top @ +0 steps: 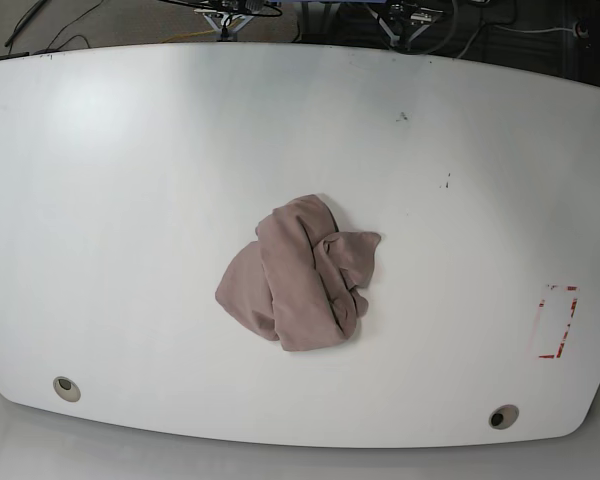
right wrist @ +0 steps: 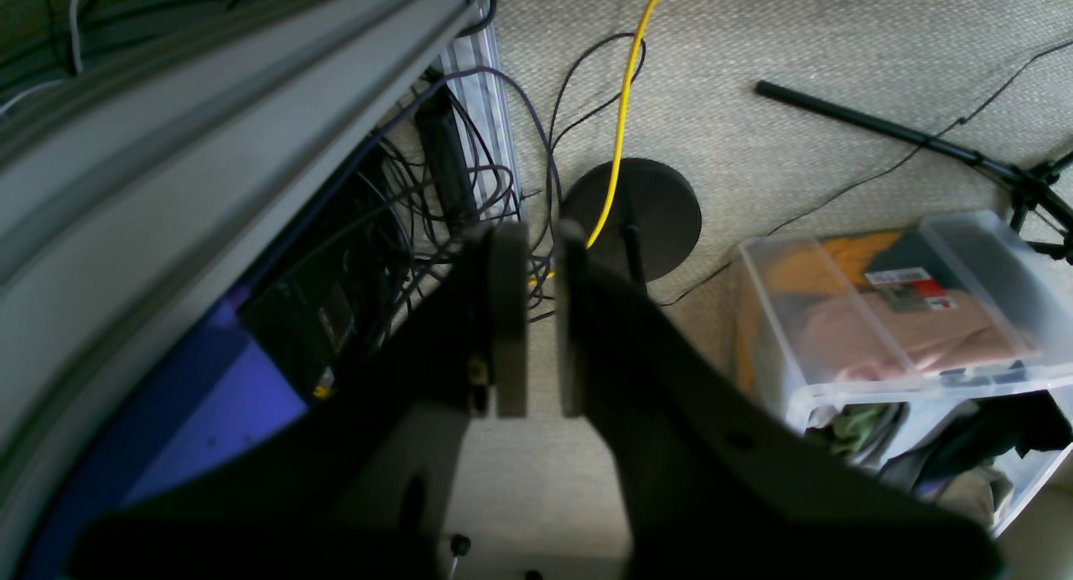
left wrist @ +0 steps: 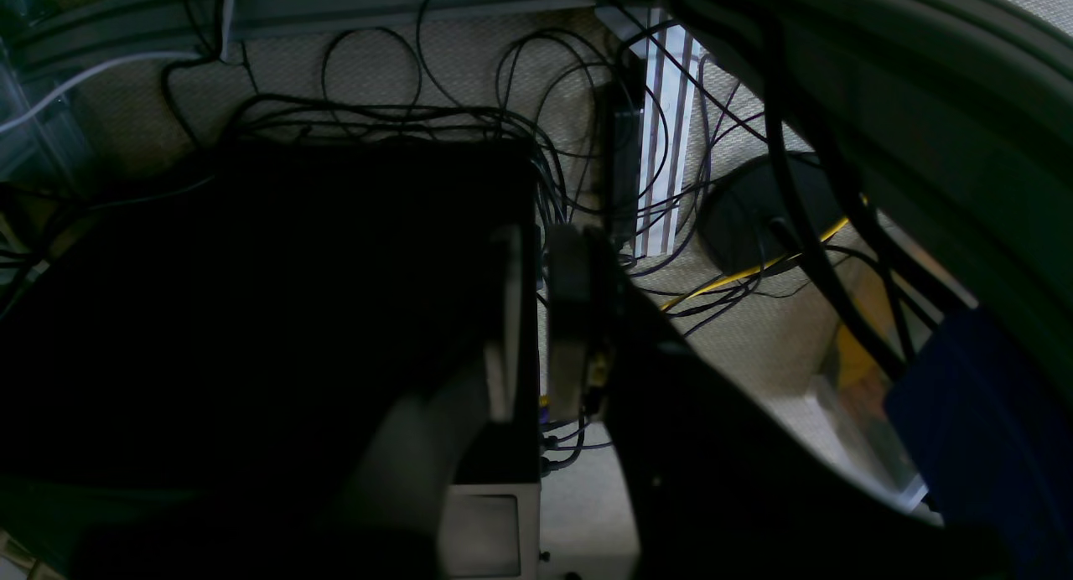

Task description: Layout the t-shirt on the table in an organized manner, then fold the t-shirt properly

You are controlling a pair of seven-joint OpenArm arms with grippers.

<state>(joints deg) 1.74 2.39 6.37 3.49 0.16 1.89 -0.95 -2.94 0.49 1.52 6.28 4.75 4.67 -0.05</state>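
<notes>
Dark and blurred, the left fingers (left wrist: 541,320) fill the near part of the left wrist view, drawn close together with only a thin gap and nothing between them. Beyond them lies carpeted floor (left wrist: 754,345), a black box (left wrist: 277,312) to the left, a tangle of black cables (left wrist: 469,127), a yellow cable (left wrist: 754,270) and a round black stand base (left wrist: 763,215). A dark blue shape (left wrist: 981,429) sits at the lower right. In the right wrist view, the right fingers (right wrist: 541,312) also stand nearly closed, a narrow slit between their flat pads (right wrist: 509,312), gripping nothing. They hang over the same carpet (right wrist: 796,60), beside a grey metal rail (right wrist: 209,127) on the left. A yellow cable (right wrist: 624,102) runs down to a round black base (right wrist: 662,211), and black cables (right wrist: 436,203) bunch near the rail. A clear plastic bin (right wrist: 905,312) with folded cloth inside sits at the right, and a thin black tripod leg (right wrist: 880,127) crosses the carpet above it. In the base view, both grippers show at the top, beyond the far edge of the desk. The white desk (top: 130,200) fills the picture, and the shirt (top: 300,275) lies near its middle, crumpled into a mauve-brown heap with folds over one another. Two round grommet holes (top: 66,387) (top: 501,417) sit near the front edge, and a red tape rectangle (top: 557,322) marks the right side, well apart from the shirt. Small dark specks (top: 403,117) dot the far part.
</notes>
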